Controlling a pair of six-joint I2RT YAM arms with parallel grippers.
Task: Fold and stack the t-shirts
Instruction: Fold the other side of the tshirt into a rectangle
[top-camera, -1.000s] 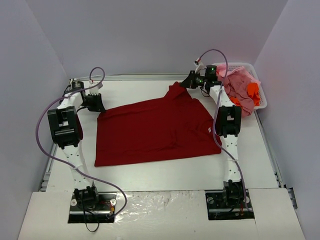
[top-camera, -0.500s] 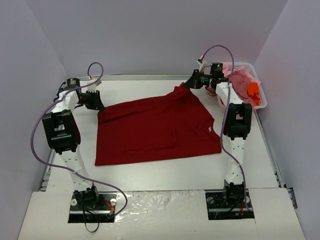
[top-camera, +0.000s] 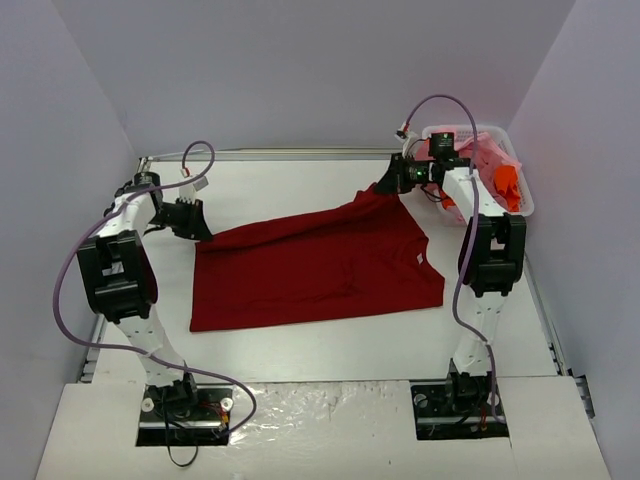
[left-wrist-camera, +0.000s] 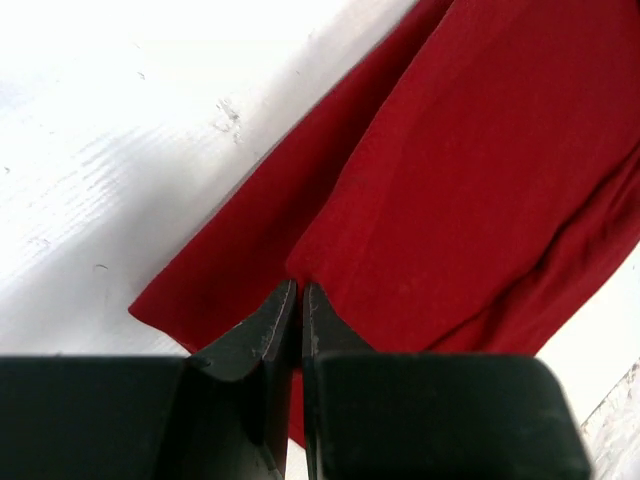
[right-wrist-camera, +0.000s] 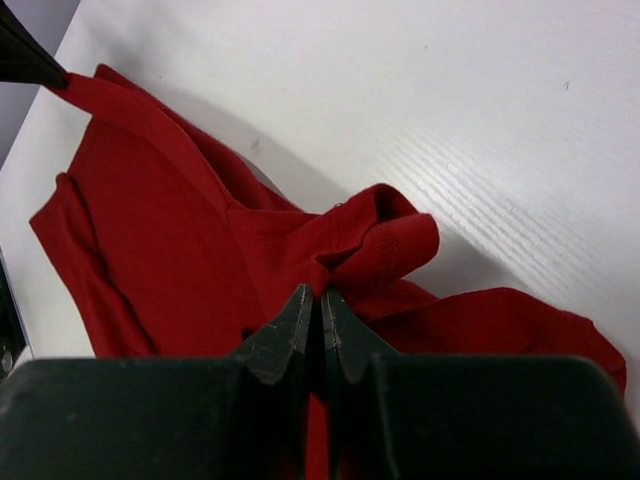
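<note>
A large dark red t-shirt (top-camera: 310, 265) lies spread across the middle of the table, its far edge lifted off the surface. My left gripper (top-camera: 197, 232) is shut on the shirt's far left corner; in the left wrist view the cloth (left-wrist-camera: 440, 190) hangs from the pinched jaws of that gripper (left-wrist-camera: 300, 285). My right gripper (top-camera: 383, 187) is shut on the far right part of the shirt. The right wrist view shows a bunched fold (right-wrist-camera: 385, 245) caught at that gripper's (right-wrist-camera: 320, 292) tips. Pink and orange t-shirts (top-camera: 487, 172) fill the basket at the back right.
The white plastic basket (top-camera: 523, 205) stands at the far right corner, close behind my right arm. Grey walls close the table in on the left, back and right. Bare white table (top-camera: 330, 345) lies between the shirt and the arm bases.
Both grippers have moved toward the front of the table, the right one also a little to the right. The shirt's far edge is drawn tauter and lifted between them.
</note>
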